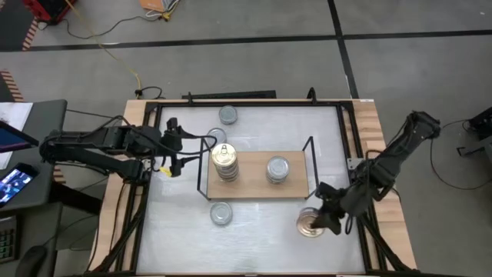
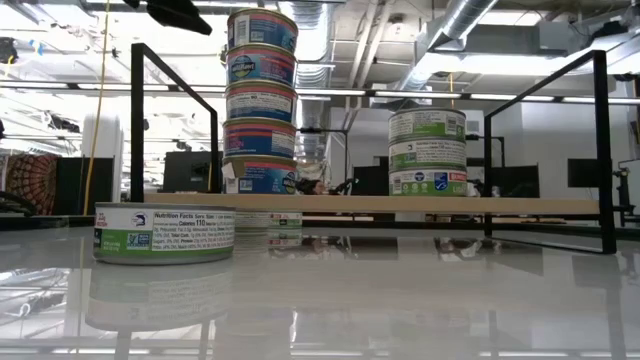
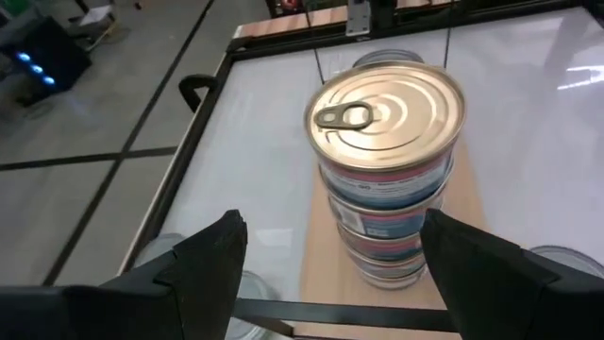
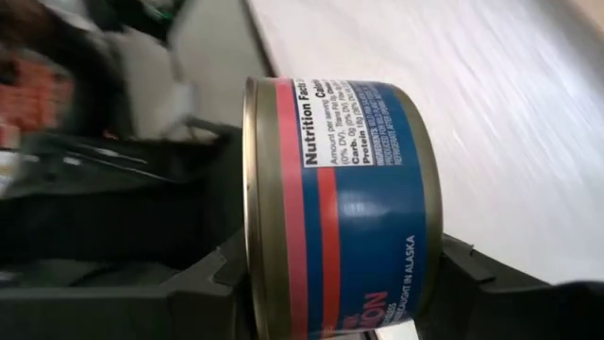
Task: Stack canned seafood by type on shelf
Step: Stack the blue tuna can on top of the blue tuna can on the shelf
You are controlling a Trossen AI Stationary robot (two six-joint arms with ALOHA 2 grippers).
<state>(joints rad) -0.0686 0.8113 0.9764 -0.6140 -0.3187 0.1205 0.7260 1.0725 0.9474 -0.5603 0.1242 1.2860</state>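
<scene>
The shelf [image 1: 254, 187] is a light wooden board with black wire ends. On it stand a tall stack of gold-lidded tins [image 1: 224, 162] [image 2: 261, 100] [image 3: 387, 113] and a shorter stack of silver-lidded tins [image 1: 277, 170] [image 2: 427, 152]. My left gripper [image 1: 182, 151] [image 3: 330, 269] hovers open just left of the shelf, facing the gold stack. My right gripper [image 1: 326, 216] [image 4: 340, 283] is near the shelf's right near corner, shut on a gold-lidded tin [image 1: 309, 224] with a blue and red label [image 4: 359, 198]. My right gripper pinches the tin between its two fingers. One finger [image 4: 212, 283] lies at the gold lid end [image 4: 253, 217] and the other [image 4: 481, 279] at the base end [image 4: 429, 227]. It comes slanting from the table's right side. The tin is clear of the table.
Loose silver-lidded tins lie on the white tabletop: two behind the shelf's left end [image 1: 228, 115] [image 1: 217, 137] and one in front of it [image 1: 221, 213] [image 2: 165, 233]. A black frame [image 1: 347, 131] borders the tabletop. Bare table lies along the near edge.
</scene>
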